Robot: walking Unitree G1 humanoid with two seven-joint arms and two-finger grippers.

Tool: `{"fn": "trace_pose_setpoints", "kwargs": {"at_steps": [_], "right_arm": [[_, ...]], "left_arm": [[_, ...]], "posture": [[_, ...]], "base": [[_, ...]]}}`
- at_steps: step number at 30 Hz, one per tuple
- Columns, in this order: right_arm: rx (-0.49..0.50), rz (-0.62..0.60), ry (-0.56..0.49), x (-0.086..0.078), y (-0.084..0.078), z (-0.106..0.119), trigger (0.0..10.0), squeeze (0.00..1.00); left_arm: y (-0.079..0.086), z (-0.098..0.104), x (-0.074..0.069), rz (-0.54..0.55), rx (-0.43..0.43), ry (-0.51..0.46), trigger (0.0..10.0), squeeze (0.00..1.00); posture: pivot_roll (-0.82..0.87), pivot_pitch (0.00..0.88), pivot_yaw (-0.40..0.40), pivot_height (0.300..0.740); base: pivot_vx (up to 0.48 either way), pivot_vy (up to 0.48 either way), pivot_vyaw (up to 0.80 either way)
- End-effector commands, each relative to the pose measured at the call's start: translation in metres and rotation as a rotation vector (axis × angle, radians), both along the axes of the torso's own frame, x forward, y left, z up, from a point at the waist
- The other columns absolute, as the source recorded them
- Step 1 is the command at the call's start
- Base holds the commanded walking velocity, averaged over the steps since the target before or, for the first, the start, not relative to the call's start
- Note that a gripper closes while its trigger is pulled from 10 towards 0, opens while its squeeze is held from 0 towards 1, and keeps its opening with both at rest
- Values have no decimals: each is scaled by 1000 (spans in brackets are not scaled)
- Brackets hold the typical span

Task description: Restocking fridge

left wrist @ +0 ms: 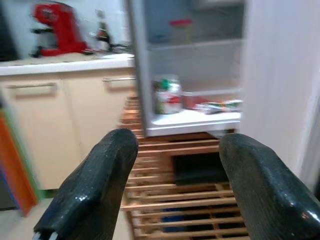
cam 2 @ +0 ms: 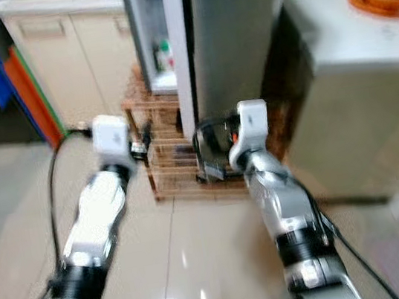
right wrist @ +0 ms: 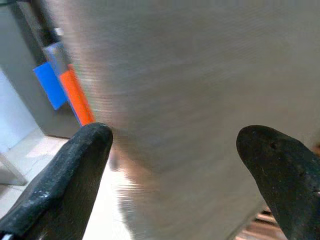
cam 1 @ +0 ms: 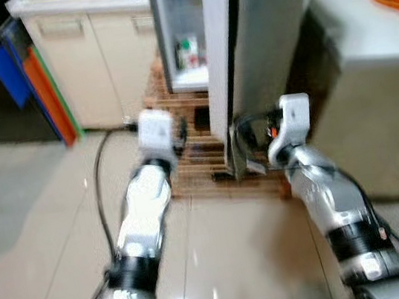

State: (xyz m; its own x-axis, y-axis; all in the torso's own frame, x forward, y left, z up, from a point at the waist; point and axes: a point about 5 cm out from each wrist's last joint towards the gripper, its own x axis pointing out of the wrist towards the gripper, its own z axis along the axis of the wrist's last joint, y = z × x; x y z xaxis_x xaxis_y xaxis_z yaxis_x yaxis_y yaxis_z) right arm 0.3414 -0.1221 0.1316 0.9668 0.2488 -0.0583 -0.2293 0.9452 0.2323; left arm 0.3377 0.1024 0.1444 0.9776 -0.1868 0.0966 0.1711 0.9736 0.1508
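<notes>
The fridge [cam 1: 189,31] stands open on a wooden slatted stand [cam 1: 199,149], a jar [left wrist: 167,95] on its bottom shelf. Left gripper [left wrist: 175,165] faces that shelf, fingers apart and empty. Right gripper [right wrist: 170,165], fingers spread, is close against the grey fridge door [cam 1: 265,34].

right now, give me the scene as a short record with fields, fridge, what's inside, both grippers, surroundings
fridge: small fridge on a wooden slatted stand, door open
inside: a jar and packets on the lower shelf; a red-lidded container higher up
left gripper: fingers open, holding nothing, aimed at the fridge opening
right gripper: fingers open, holding nothing, close to the grey fridge door
surroundings: cream cabinets to the left with a red coffee machine on top; white counter to the right
</notes>
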Motion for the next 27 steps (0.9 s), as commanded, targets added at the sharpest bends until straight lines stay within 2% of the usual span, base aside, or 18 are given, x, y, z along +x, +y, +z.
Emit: {"fn": "trace_pose_setpoints", "kwargs": {"at_steps": [1, 8, 10, 14, 15, 18, 19, 22, 26, 27], "right_arm": [[32, 9, -15, 0, 5, 4, 10000, 0], [70, 3, -5, 2, -3, 2, 10000, 0], [63, 8, -5, 5, -1, 3, 10000, 0], [50, 15, -41, 17, 12, 10, 10000, 0], [19, 33, -66, 29, 24, 19, 10000, 0], [-18, 66, -103, 42, 40, 35, 10000, 0], [-18, 66, -103, 42, 40, 35, 10000, 0], [-90, 107, -155, 54, 55, 56, 10000, 0], [-77, 133, -168, 57, 65, 65, 10000, 0], [-70, 153, -181, 58, 73, 69, 10000, 0]], "left_arm": [[8, -2, 0, 29, -1, 14, 10000, 0], [11, -5, -3, 46, 5, 28, 10000, 0], [11, -6, -5, 47, 5, 29, 10000, 0], [10, -7, -9, 48, -2, 35, 10000, 0], [9, -9, -11, 49, -8, 38, 10000, 0], [7, -10, -15, 47, -11, 42, 10000, 0], [7, -10, -15, 47, -11, 42, 10000, 0], [6, -9, -21, 55, -18, 43, 10000, 0], [13, -13, -31, 93, -29, 62, 10000, 0], [14, -15, -33, 96, -31, 71, 10000, 0]], "posture": [[-6, 0, -17, 740], [10, 0, -25, 740], [17, 0, -28, 740], [21, 0, -33, 740], [27, 0, -38, 740], [46, 0, -54, 740], [46, 0, -54, 740], [77, 0, -81, 740], [97, 3, -98, 740], [94, 11, -99, 740]], "base": [[0, 0, 0], [0, 0, 0], [0, 0, 0], [0, 0, 0], [0, 0, 0], [0, 0, 0], [0, 0, 0], [0, 0, 0], [0, 0, 0], [0, 0, 0]]}}
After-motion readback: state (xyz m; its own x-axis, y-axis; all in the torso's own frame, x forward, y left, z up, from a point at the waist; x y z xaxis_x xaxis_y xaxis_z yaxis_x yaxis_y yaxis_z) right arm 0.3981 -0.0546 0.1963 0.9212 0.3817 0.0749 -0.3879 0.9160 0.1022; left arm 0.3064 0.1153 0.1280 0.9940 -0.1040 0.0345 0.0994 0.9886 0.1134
